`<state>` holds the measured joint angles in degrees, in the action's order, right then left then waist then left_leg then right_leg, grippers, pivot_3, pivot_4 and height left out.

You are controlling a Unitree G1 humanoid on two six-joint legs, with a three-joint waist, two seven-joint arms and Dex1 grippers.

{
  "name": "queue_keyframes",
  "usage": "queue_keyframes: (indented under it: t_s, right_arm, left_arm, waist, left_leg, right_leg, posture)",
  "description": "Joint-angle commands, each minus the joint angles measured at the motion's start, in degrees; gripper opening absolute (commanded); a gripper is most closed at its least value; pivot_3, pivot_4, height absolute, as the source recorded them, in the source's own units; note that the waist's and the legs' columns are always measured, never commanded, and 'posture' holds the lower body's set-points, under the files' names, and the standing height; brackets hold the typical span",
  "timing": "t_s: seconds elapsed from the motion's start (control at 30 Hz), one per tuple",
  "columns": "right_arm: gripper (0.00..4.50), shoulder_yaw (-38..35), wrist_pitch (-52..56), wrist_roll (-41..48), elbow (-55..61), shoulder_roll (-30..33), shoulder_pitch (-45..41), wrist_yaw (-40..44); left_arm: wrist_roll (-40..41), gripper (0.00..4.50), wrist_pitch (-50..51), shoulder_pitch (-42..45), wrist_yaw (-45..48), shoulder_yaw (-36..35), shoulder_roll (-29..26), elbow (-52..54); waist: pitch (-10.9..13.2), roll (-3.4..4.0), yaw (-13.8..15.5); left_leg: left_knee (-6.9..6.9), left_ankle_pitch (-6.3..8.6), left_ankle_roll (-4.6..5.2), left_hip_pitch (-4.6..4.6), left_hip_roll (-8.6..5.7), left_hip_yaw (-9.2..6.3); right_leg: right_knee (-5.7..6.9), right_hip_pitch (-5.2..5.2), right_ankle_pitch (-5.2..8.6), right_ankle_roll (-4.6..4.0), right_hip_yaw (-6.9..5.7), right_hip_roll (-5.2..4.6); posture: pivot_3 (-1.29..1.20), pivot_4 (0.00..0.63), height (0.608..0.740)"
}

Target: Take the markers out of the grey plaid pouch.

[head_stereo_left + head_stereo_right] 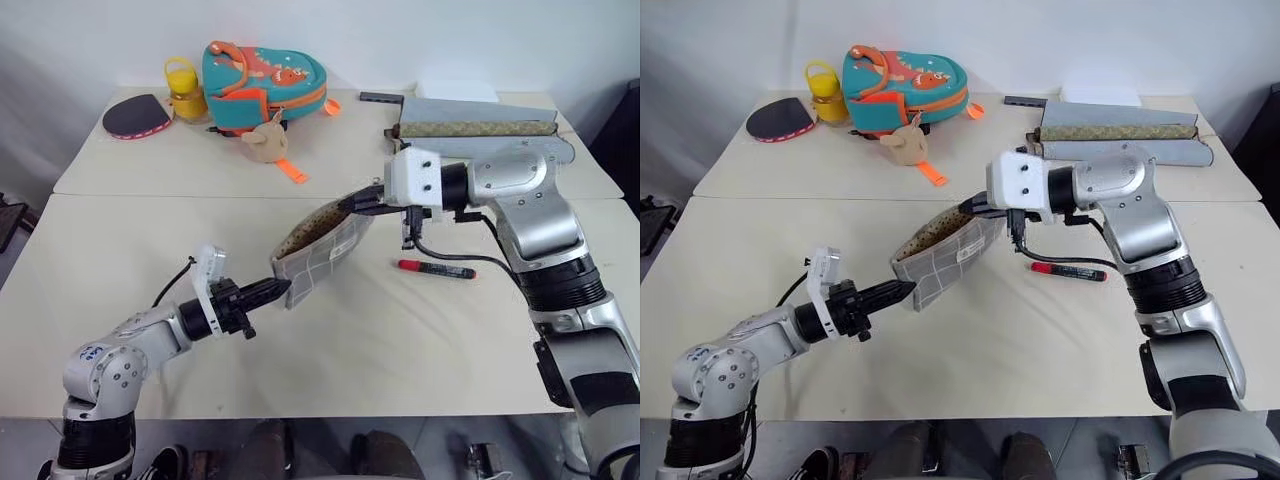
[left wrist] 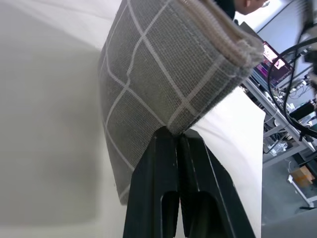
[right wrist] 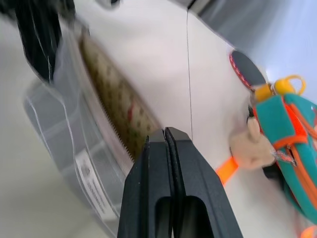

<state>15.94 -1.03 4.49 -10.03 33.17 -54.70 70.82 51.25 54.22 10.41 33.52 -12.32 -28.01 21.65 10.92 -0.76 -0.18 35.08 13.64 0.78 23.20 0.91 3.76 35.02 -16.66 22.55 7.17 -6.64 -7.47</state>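
Grey plaid fabric pouch [image 1: 322, 252] hangs between my left jaws, right gripper [image 1: 347, 204] shut empty at its mouth (label unreadable); red marker [image 1: 436, 268] lies on the surface beside it.

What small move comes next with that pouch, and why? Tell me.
Probably open the right tool and reach into the grey plaid pouch's mouth for a marker. The left tool is shut on its lower corner and the right tool is shut empty at its open upper rim, so the left tool alone holds it above the table. A red marker already lies on the table; the green one is not visible, so it may be inside.
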Motion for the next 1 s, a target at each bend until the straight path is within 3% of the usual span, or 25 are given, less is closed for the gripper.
queue_keyframes:
  t_s: [0.03, 0.3, 0.4, 0.63, 0.73, 0.9, 1.0]
  right_arm:
    - [0.04, 1.7, -2.8, -3.0, -0.1, -1.7, 0.0, -2.1]
    - [0.04, 7.6, -13.9, -13.2, -5.2, -1.0, 0.2, -3.1]
    - [0.04, 8.8, -14.0, -14.0, -5.3, -2.5, 1.1, -3.1]
    - [0.04, 10.0, -10.8, -13.6, -2.1, -4.9, 1.9, -1.3]
    - [0.58, 10.3, -10.1, -13.6, -2.1, -5.8, 1.5, -0.7]
    - [2.13, 11.5, -11.0, -16.3, -3.7, -7.6, 0.6, -2.3]
    - [2.13, 12.5, -12.3, -17.8, -4.6, -8.2, 0.6, -2.5]
  left_arm:
    - [-1.0, 0.00, -2.5, -0.4, 2.2, 1.2, -1.4, 1.6]
    - [-0.4, 0.00, -3.5, 0.6, 2.1, 2.1, 0.1, 0.2]
    - [-1.9, 0.00, -3.9, 1.1, 3.3, 4.1, 0.4, -0.6]
    - [3.8, 0.00, -0.7, 2.5, 4.4, 2.1, 2.8, -4.5]
    - [3.9, 0.00, -0.6, 2.4, 5.0, 1.6, 2.1, -5.9]
    - [3.1, 0.00, -0.9, 1.4, 5.8, 2.4, 2.9, -8.9]
    - [2.3, 0.00, -1.3, 0.8, 6.0, 2.8, 3.5, -10.3]
  waist:
    - [0.0, 0.01, -0.1]
    - [0.0, 0.01, 0.1]
    - [0.0, 0.02, 0.0]
    - [0.0, 0.02, -0.1]
    - [0.0, 0.01, -0.1]
    - [0.0, 0.01, -0.1]
    - [0.0, 0.02, -0.1]
  left_leg:
    - [0.00, 0.00, 0.00, 0.01, 0.00, 0.00]
    - [0.04, 0.00, 0.00, 0.00, -0.02, -0.02]
    - [0.05, -0.01, 0.01, 0.00, -0.01, 0.00]
    - [0.04, -0.03, -0.02, -0.02, 0.03, -0.02]
    - [0.03, -0.03, -0.02, -0.01, 0.04, -0.02]
    - [0.04, -0.03, -0.02, -0.02, 0.01, -0.02]
    - [0.04, -0.03, -0.02, -0.02, 0.01, -0.03]
  right_leg:
    - [0.02, -0.01, 0.00, 0.00, -0.01, 0.02]
    - [-0.03, 0.00, 0.00, 0.00, 0.00, 0.05]
    - [-0.03, 0.00, 0.00, 0.00, 0.03, 0.04]
    - [0.04, -0.01, 0.00, 0.00, 0.02, 0.04]
    - [0.09, 0.00, 0.00, 0.00, 0.01, 0.05]
    - [0.07, 0.00, 0.00, 0.00, 0.01, 0.06]
    - [0.08, 0.00, 0.00, 0.00, 0.02, 0.05]
  posture:
    - [0.00, 0.150, 0.740]
    - [0.00, 0.150, 0.740]
    - [0.00, 0.150, 0.740]
    - [0.00, 0.150, 0.740]
    - [0.00, 0.150, 0.740]
    - [0.00, 0.150, 0.740]
    - [0.00, 0.150, 0.740]
